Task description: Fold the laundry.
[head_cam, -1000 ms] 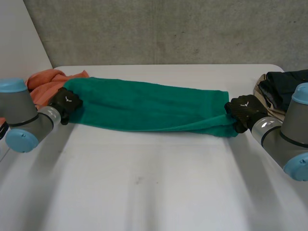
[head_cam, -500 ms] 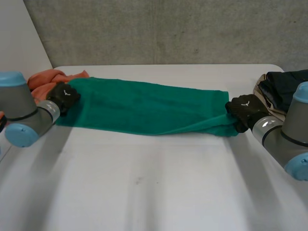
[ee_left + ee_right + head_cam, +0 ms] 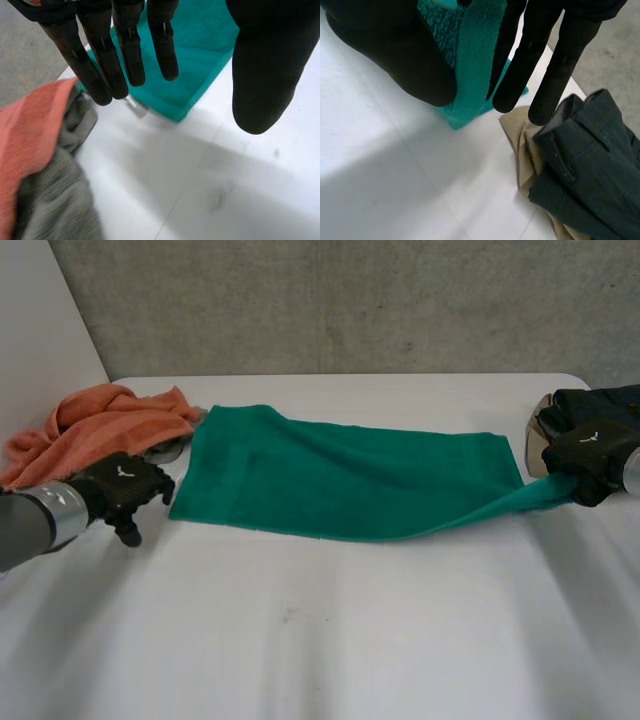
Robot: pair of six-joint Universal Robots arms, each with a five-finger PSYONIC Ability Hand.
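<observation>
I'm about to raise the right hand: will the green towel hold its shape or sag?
Probably floppy: the green towel droops in a narrow strip from the right hand pinching its corner. Its looped pile suggests it is unlikely to slip from the fingers. Pulling would likely drag the flat part along the table.

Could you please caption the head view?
Right hand pinches a corner of the green towel; open left hand beside the other end.

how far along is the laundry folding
Green towel looks folded once, lying as a long strip. In hand: right robot hand pinches one end corner; left robot hand is open beside the other end. Remaining: further folds, plus the orange cloth and dark garment, both crumpled.
</observation>
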